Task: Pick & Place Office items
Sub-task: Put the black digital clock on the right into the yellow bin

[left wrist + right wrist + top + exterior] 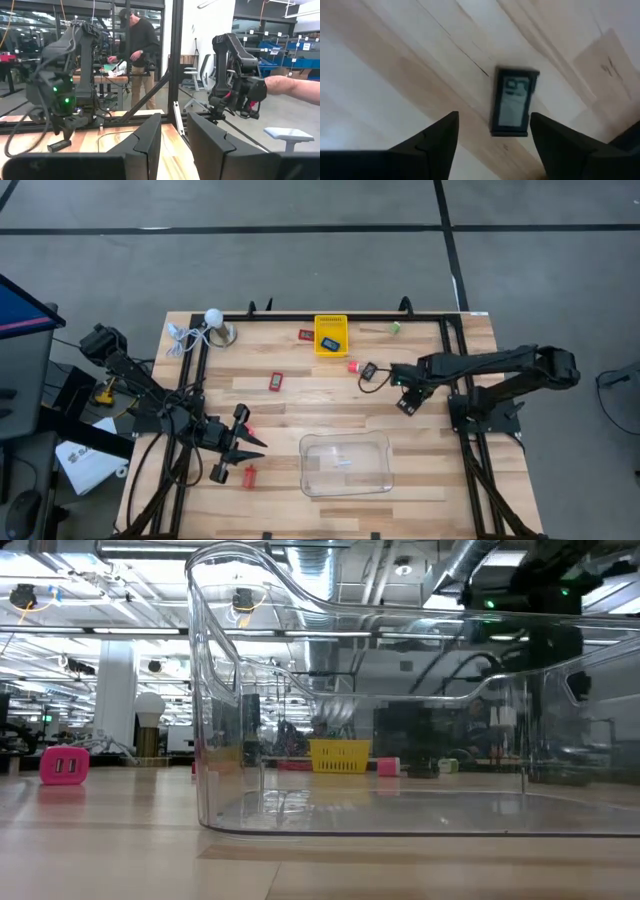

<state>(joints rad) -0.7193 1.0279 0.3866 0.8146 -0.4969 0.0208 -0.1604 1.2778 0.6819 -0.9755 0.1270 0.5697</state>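
The office items lie scattered on the wooden table: red blocks point(276, 381) point(250, 476) point(306, 334), a red piece point(353, 366), a black piece point(368, 370) and a green piece point(395, 328). A blue one sits in the yellow basket point(331, 335). My right gripper point(492, 145) points down, open, right of the table's middle point(405, 392). A flat black piece with a grey label point(512, 107) lies on the wood just beyond its fingertips, untouched. My left gripper point(175, 150) hovers level at the near left point(240, 445), slightly open and holding nothing.
A clear plastic tray point(346, 463) stands near the front middle and fills the low view point(400, 740). A white ball with a cord point(212, 316) lies at the far left. Black frame rails point(450, 360) run along the table's sides. People stand in the room beyond.
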